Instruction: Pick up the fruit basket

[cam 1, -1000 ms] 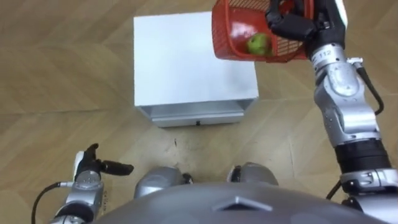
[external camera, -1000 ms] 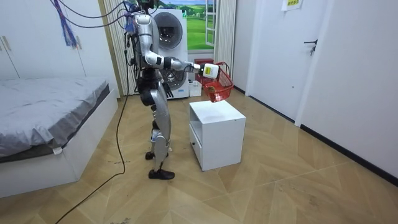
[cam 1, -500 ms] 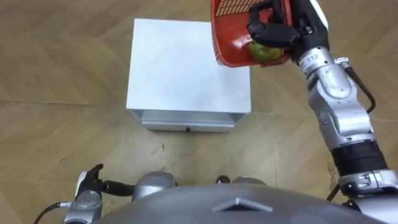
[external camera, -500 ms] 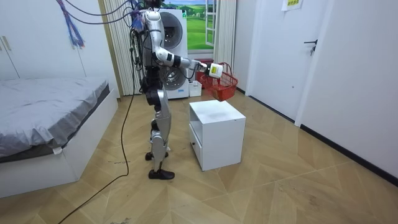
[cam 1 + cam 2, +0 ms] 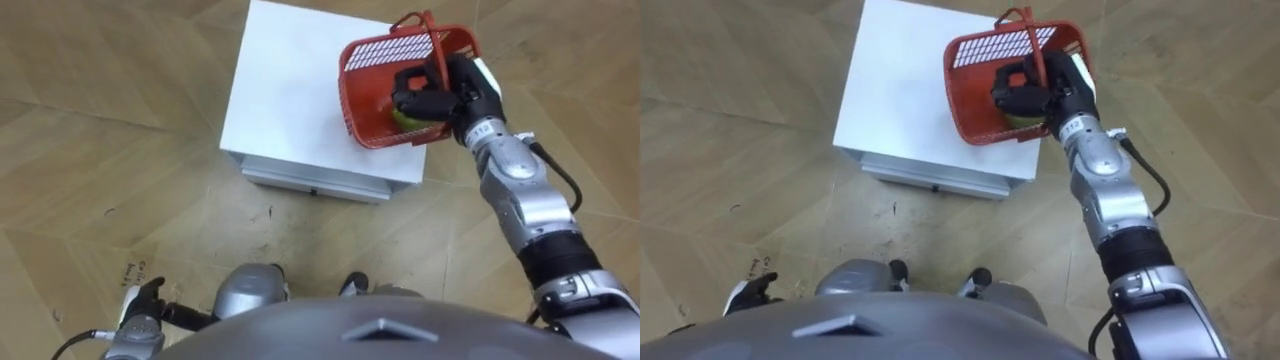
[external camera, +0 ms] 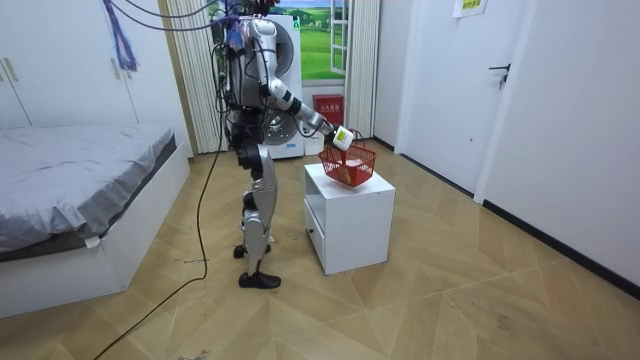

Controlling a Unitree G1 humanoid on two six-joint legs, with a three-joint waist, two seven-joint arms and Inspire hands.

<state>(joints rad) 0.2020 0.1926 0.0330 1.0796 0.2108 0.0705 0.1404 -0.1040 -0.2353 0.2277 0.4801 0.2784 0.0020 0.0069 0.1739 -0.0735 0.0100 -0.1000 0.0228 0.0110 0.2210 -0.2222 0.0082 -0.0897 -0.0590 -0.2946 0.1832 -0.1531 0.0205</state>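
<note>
Basket (image 5: pixel 372 88) hangs in the robot's right hand (image 5: pixel 435 95), fingers clenched on it, low over the white cabinet's (image 5: pixel 290 100) corner. Set-down looks nearly done, though clearance is unclear. Left hand (image 5: pixel 145 305) hangs relaxed.

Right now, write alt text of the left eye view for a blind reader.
The robot's right hand grips the handle of a red plastic mesh basket holding a green fruit, over the right edge of a white square cabinet. Its left hand hangs open at lower left above a wooden floor.
</note>
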